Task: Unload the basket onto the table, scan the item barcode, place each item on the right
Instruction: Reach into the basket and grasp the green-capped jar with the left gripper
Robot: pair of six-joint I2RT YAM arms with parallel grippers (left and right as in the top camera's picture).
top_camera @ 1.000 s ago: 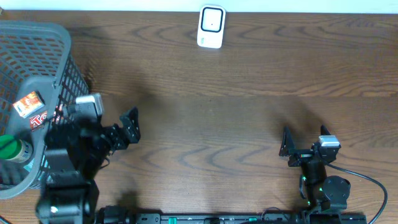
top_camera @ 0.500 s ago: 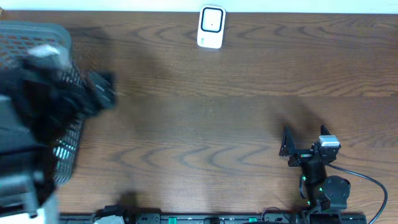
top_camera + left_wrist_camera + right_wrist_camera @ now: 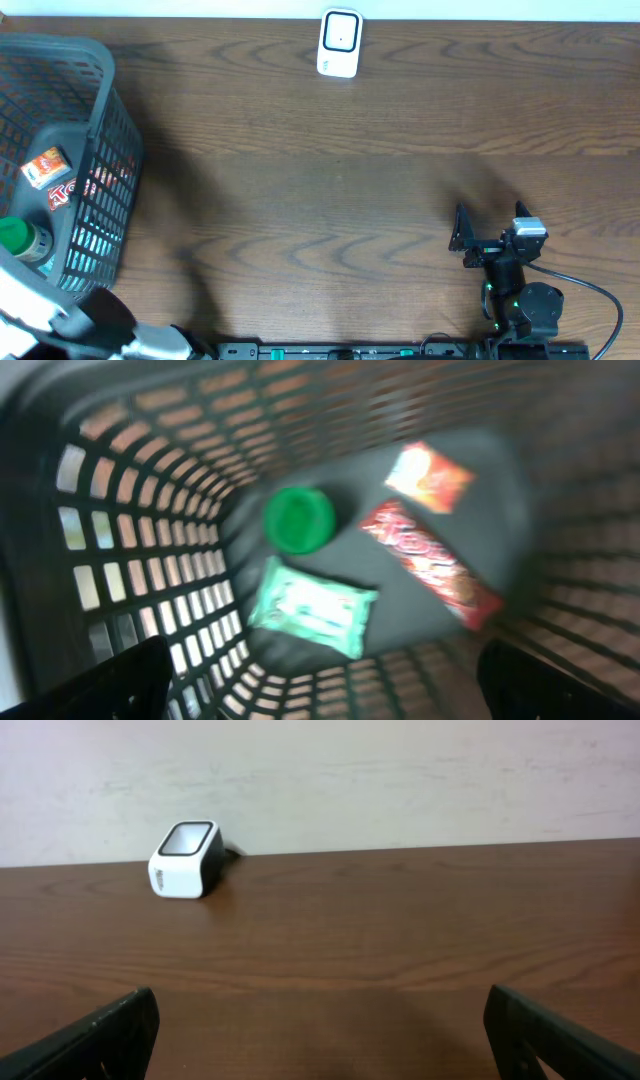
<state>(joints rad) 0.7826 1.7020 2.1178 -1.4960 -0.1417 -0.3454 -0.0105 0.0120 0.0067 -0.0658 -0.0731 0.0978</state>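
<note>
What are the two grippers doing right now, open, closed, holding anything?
Left gripper: open, empty, pointing into the mesh basket.
Right gripper: open, empty, above the wooden table.

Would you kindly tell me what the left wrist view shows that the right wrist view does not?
Only the left wrist view: the inside of the basket, holding a green cap, a pale green packet, a red bar and an orange packet. Only the right wrist view: the white scanner on the wooden table. Shared: no object; just open jaws at the lower corners, left gripper in one, right gripper in the other.
</note>
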